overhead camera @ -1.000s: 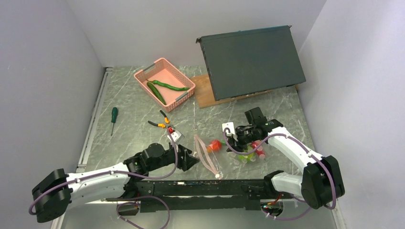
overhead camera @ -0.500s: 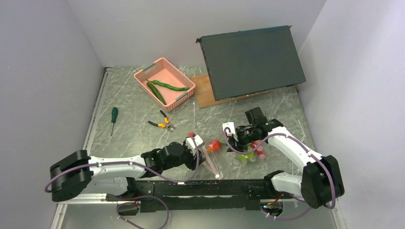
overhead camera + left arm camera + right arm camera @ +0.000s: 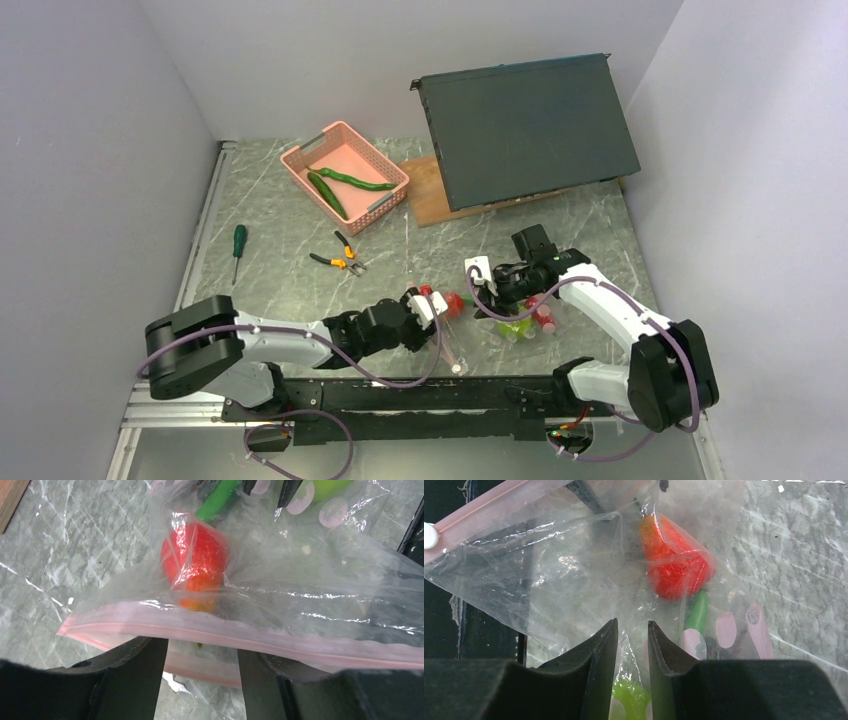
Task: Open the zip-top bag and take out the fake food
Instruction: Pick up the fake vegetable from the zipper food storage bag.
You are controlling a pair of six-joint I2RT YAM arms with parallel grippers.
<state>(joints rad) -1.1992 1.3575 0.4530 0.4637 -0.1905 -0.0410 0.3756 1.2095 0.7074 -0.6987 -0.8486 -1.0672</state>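
One clear, crinkly plastic zip-top bag (image 3: 470,318) lies at the lower centre of the overhead view, between the two grippers. Its pink zip strip (image 3: 240,637) runs there from upper left to lower right. Several red and green fake-food pieces sit inside the bag. Two long green vegetables (image 3: 327,195) lie in one pink plastic basket (image 3: 311,140). The left gripper (image 3: 200,680) has its jaws spread under the strip. The right gripper (image 3: 631,665) is closing on the bag's film.

a grey-green marbled table (image 3: 270,270) carries a pink basket (image 3: 385,203) at the back left, a wooden board (image 3: 425,195) just beside it, a green-handled screwdriver (image 3: 238,243) near the left edge, orange-handled pliers (image 3: 338,257) mid-table, and a clear zip-top bag (image 3: 452,350) toward the front.
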